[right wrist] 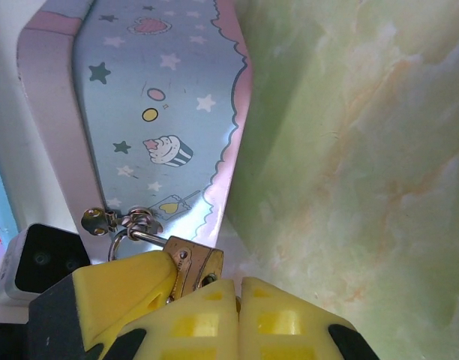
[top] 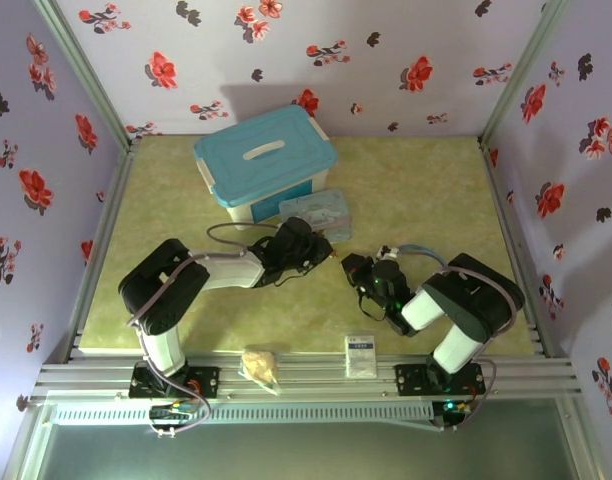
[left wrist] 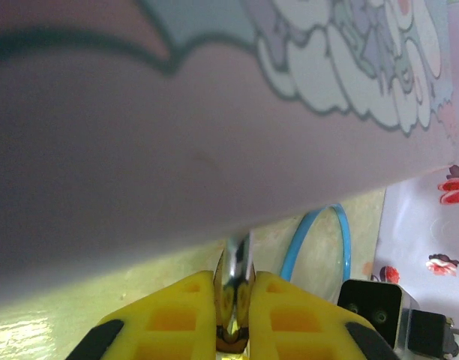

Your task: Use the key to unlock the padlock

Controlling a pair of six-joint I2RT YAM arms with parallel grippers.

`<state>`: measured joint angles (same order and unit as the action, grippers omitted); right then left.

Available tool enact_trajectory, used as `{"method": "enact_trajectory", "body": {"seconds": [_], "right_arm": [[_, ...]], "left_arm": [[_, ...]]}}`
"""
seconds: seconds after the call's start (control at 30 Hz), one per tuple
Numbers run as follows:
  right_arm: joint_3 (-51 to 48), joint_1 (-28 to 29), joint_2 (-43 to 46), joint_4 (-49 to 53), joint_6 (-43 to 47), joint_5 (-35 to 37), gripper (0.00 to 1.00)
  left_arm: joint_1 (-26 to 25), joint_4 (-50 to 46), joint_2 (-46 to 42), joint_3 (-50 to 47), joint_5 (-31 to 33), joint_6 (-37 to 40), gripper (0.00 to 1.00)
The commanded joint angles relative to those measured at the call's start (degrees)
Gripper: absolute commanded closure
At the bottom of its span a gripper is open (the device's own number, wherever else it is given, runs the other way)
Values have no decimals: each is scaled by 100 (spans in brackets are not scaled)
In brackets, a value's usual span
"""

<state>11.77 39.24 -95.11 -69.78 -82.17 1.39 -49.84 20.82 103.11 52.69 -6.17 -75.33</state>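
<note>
Tools: right gripper pinches slim grey-metal key [left wrist: 238, 259] | left gripper clamps tiny brass padlock [right wrist: 196, 262] | Advice: steady padlock, insert straight.

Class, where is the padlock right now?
Right wrist view, lower left: the padlock is held in the left gripper, its shackle hooked to the clasp of the pale blue tin.

Blue-lidded box [top: 265, 160] beside cartoon tin [top: 324, 208] (pale blue).

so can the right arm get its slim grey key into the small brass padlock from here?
Probably not yet. The slim grey metal key, pinched in the right fingers, points toward the padlock; the small brass padlock sits in the left fingers, keyhole hidden.
</note>
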Motion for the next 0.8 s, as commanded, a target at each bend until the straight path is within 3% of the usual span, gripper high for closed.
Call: {"method": "enact_trajectory", "body": {"seconds": [0.0,0.3,0.57,0.77], "right_arm": [[273,421,-87,-909,157,-332,100],[401,492,104,-579,599,-297,100],[-348,-399,7,-932,578,-1127,100],[-476,-670,872,678,890,-1464,100]], "left_arm": [[-194,997,-177,521,-1481,58,100],[-177,1447,-218,341,-1662,-218,100],[-92,1297,-392,8,-1699,-75,100],[99,732,-424,-33,-1600,405,100]]}}
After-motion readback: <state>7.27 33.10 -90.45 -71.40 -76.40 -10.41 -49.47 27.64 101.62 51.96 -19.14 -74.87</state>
